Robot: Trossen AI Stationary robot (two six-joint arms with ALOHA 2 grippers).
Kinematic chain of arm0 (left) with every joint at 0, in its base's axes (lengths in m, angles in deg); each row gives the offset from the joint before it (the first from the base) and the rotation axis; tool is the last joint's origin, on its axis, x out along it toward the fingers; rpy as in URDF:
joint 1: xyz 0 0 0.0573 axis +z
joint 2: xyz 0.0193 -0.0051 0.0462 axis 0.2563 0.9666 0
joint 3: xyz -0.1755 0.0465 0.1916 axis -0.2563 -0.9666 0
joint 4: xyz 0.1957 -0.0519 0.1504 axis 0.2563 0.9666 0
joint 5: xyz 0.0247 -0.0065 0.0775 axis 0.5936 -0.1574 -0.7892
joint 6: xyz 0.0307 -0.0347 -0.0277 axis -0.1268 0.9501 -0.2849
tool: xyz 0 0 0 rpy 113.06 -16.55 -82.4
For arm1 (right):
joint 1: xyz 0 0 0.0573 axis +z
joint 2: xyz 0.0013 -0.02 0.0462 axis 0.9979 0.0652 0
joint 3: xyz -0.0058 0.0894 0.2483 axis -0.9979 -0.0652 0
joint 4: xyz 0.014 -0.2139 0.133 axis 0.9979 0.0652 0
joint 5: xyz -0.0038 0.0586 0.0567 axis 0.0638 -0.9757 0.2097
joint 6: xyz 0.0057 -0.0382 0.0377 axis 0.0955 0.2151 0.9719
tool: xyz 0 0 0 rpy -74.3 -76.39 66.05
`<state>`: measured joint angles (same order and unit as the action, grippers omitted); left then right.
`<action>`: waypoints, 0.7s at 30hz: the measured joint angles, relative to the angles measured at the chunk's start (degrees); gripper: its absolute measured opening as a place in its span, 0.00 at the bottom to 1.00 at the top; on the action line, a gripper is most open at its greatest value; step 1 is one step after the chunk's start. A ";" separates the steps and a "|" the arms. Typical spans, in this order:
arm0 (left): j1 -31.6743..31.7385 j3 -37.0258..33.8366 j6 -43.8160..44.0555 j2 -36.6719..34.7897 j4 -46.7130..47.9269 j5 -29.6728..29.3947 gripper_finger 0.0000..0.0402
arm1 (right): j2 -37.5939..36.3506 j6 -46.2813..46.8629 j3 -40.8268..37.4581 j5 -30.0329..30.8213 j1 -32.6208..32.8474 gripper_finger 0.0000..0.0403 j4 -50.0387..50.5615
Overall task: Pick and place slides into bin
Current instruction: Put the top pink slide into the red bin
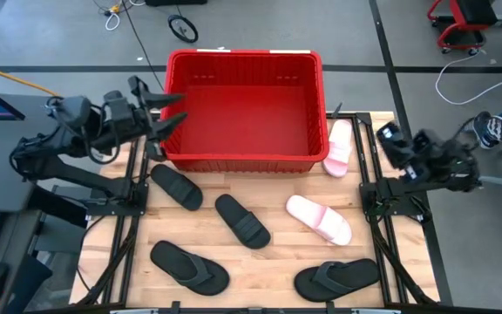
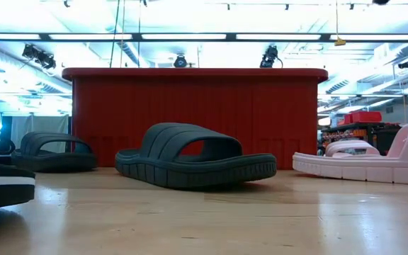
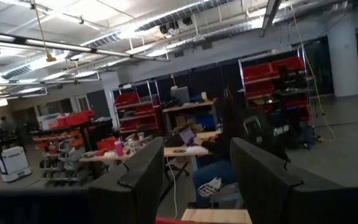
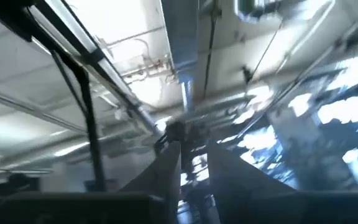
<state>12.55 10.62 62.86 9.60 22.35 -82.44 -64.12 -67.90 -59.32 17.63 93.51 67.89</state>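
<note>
Sitting empty at the far middle of the table (image 1: 260, 262): the bin (image 1: 244, 109). Lying outside it, all six slides (image 1: 242, 221). Hovering released at the bin's left rim, holding nothing: the left tool (image 1: 171, 112). Moving at the right edge, nearly closed and empty: the right tool (image 1: 385, 139).

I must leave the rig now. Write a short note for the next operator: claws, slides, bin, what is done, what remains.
Left claw: open, empty, raised over the left rim of the red bin.
Right claw: held up at the table's right edge; nothing visibly in it.
Bin looks empty.
On the table: pink slide against the bin's right side, pink slide in front, two black strap slides, two black flip-flops nearest the front.
Done: nothing. Left: all six.
</note>
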 joint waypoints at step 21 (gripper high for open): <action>-0.04 0.00 2.93 0.33 1.79 -0.04 0.42 | 41.50 32.36 5.87 -38.25 6.19 0.18 56.74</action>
<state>12.50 10.62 65.79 9.92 24.14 -82.48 -22.62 -35.55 -53.45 -20.62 99.70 124.63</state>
